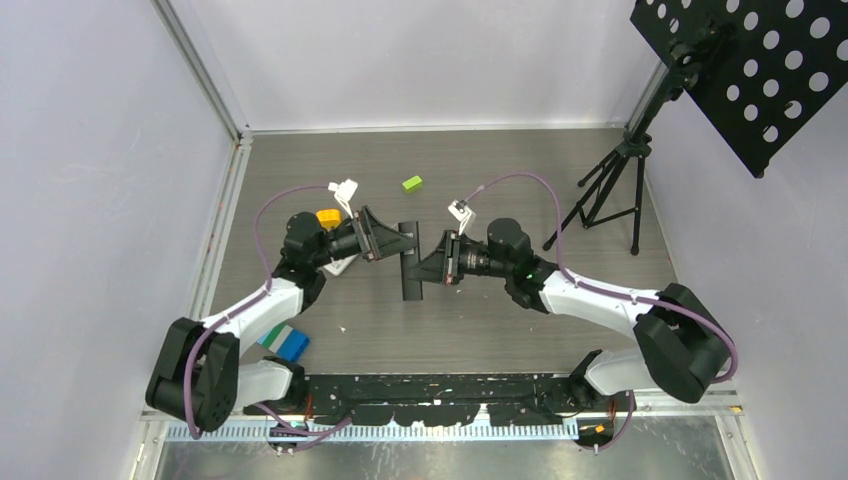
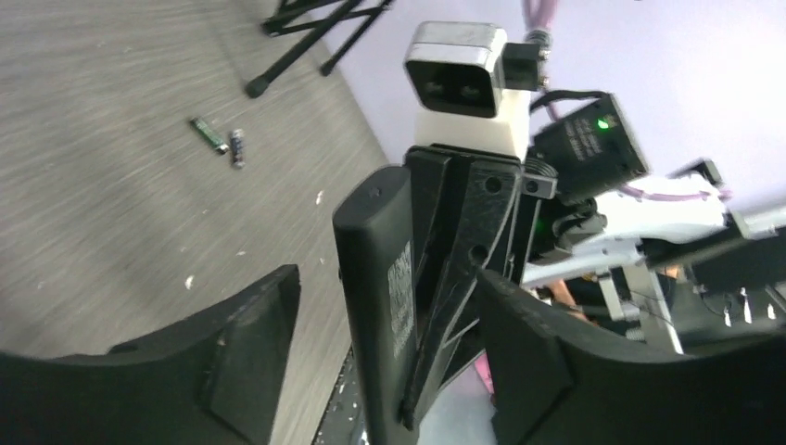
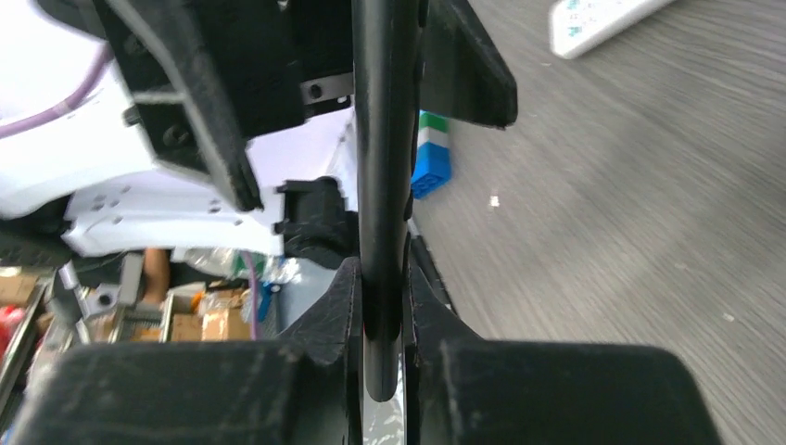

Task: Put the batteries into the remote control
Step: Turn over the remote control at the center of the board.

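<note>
A black remote [image 1: 410, 262] is between my two grippers at the table's middle. My right gripper [image 3: 380, 278] is shut on its lower end, and the remote [image 3: 382, 139] runs edge-on between the pads; it also shows from above [image 1: 424, 267]. My left gripper [image 2: 385, 287] is open. Its fingers [image 2: 250, 343] straddle the remote [image 2: 375, 306], which shows a white label, with a gap on each side; from above it sits at the remote's upper end [image 1: 398, 240]. Two small dark batteries [image 2: 209, 134] [image 2: 237, 146] lie on the table near a tripod foot. An orange-red cell is out of view.
A white remote [image 3: 602, 19] lies on the table, partly under my left arm [image 1: 340, 266]. A green block [image 1: 412, 183] sits at the back, a blue-and-green block [image 1: 285, 342] at the near left. A music stand's tripod [image 1: 610, 190] is at the right.
</note>
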`<state>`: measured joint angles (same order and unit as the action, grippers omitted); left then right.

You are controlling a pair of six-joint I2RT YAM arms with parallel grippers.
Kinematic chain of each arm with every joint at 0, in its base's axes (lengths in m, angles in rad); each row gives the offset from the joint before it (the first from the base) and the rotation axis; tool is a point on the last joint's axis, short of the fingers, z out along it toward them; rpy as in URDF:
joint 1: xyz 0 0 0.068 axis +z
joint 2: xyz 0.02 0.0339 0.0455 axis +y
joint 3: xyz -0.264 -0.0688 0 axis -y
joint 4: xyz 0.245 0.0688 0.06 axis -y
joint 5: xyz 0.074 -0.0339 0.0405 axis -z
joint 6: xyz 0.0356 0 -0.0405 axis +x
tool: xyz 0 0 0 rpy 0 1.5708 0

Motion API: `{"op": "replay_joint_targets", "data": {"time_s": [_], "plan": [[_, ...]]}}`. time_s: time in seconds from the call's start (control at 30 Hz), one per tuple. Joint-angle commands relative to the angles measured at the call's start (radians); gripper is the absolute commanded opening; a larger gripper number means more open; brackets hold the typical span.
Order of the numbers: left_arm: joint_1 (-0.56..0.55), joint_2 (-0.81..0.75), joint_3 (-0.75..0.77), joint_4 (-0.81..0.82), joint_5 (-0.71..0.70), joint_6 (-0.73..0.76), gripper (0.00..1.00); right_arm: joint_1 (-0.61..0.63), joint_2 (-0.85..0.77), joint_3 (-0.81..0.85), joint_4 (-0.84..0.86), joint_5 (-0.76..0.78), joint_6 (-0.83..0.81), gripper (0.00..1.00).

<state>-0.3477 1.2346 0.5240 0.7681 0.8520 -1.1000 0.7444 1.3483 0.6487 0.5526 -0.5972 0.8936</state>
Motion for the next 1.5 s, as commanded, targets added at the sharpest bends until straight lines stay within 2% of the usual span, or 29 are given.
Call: {"op": "replay_joint_targets", "data": {"time_s": [0.0, 0.1, 0.23, 0.37, 0.53, 0.63, 0.77, 0.93, 1.07, 1.23, 1.33, 1.47], "plan": [[0.000, -0.069, 0.047, -0.339, -0.164, 0.241, 0.80, 0.001, -0.067, 0.100, -0.195, 0.163, -0.073, 0.00], [0.000, -0.092, 0.086, -0.521, -0.324, 0.340, 0.99, -0.004, -0.091, 0.183, -0.452, 0.333, -0.204, 0.00], [0.000, -0.082, 0.081, -0.559, -0.508, 0.384, 1.00, -0.034, -0.025, 0.360, -0.807, 0.576, -0.348, 0.00], [0.000, -0.030, 0.136, -0.684, -0.636, 0.444, 1.00, -0.089, 0.137, 0.549, -1.056, 0.926, -0.436, 0.00], [0.001, 0.007, 0.198, -0.787, -0.707, 0.517, 0.98, -0.198, 0.421, 0.758, -1.228, 1.201, -0.493, 0.00], [0.000, 0.016, 0.222, -0.850, -0.770, 0.540, 0.98, -0.246, 0.575, 0.895, -1.327, 1.299, -0.537, 0.00], [0.000, 0.049, 0.253, -0.929, -0.842, 0.549, 0.98, -0.272, 0.678, 0.989, -1.358, 1.382, -0.573, 0.01], [0.000, 0.083, 0.285, -0.982, -0.924, 0.591, 0.98, -0.286, 0.762, 1.054, -1.359, 1.375, -0.612, 0.02], [0.000, 0.093, 0.296, -1.000, -0.949, 0.608, 0.98, -0.286, 0.816, 1.071, -1.363, 1.348, -0.633, 0.12], [0.000, 0.097, 0.314, -1.052, -1.004, 0.630, 0.97, -0.286, 0.849, 1.081, -1.376, 1.320, -0.642, 0.17], [0.000, 0.089, 0.318, -1.085, -1.048, 0.652, 0.96, -0.286, 0.844, 1.068, -1.361, 1.306, -0.644, 0.23], [0.000, 0.076, 0.319, -1.114, -1.076, 0.670, 0.97, -0.286, 0.852, 1.076, -1.369, 1.220, -0.624, 0.30]]}}
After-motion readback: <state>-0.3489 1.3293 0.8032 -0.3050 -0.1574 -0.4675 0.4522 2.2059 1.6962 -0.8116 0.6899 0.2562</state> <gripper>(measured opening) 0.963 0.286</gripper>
